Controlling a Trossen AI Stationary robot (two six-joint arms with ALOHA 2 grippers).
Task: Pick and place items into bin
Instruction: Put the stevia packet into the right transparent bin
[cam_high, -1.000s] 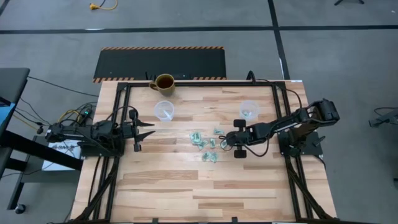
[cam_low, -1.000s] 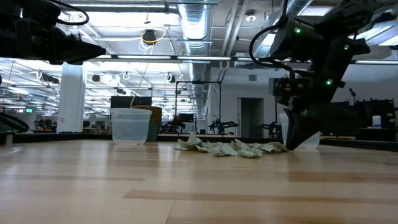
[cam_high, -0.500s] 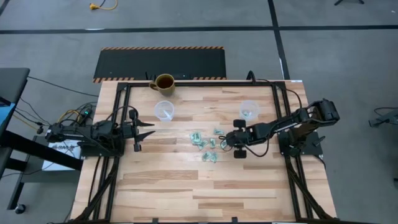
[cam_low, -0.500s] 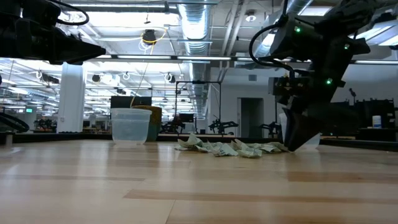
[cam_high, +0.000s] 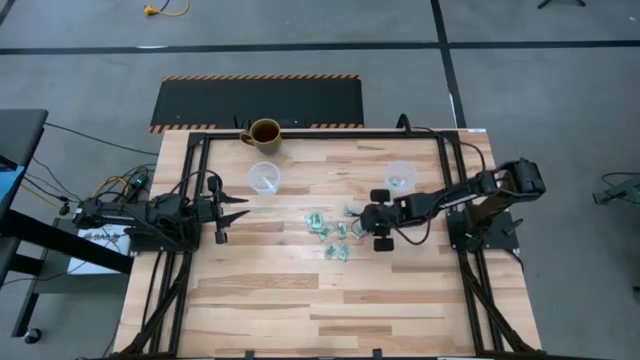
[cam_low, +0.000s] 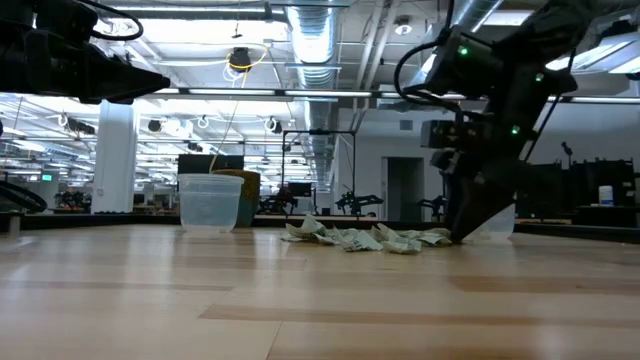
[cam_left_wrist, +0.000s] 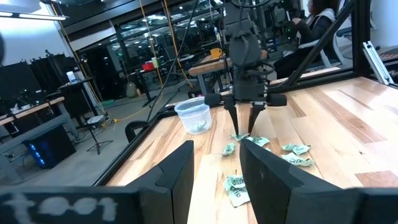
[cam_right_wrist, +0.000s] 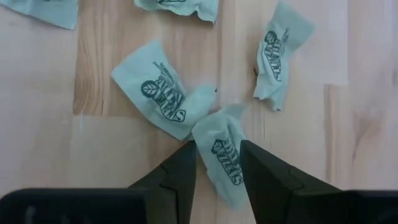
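Several small light-green wrapped items (cam_high: 335, 232) lie in a loose cluster at the middle of the wooden table. My right gripper (cam_high: 362, 222) is at the cluster's right edge, fingers pointing down with their tips at table level (cam_low: 462, 232). It is open, and one wrapper (cam_right_wrist: 224, 158) lies flat on the wood between its two fingers. My left gripper (cam_high: 240, 207) waits open at the table's left, above the wood, with nothing between its fingers (cam_left_wrist: 217, 168). My right gripper comes from above with one finger (cam_right_wrist: 183, 171) on each side of the green wrapper (cam_right_wrist: 219, 140), which lies flat on the table. I cannot tell whether the fingers touch it.
A clear cup (cam_high: 400, 175) with green pieces inside stands behind my right gripper. A second clear cup (cam_high: 264, 178) stands at the far left of centre. A brown mug (cam_high: 264, 133) sits at the far edge. Bare wood stretches along the near half.
My right gripper has moved a little toward the table's left edge, in over the right side of the cluster, staying low with its fingers pointing down. The wrappers lie where they were.
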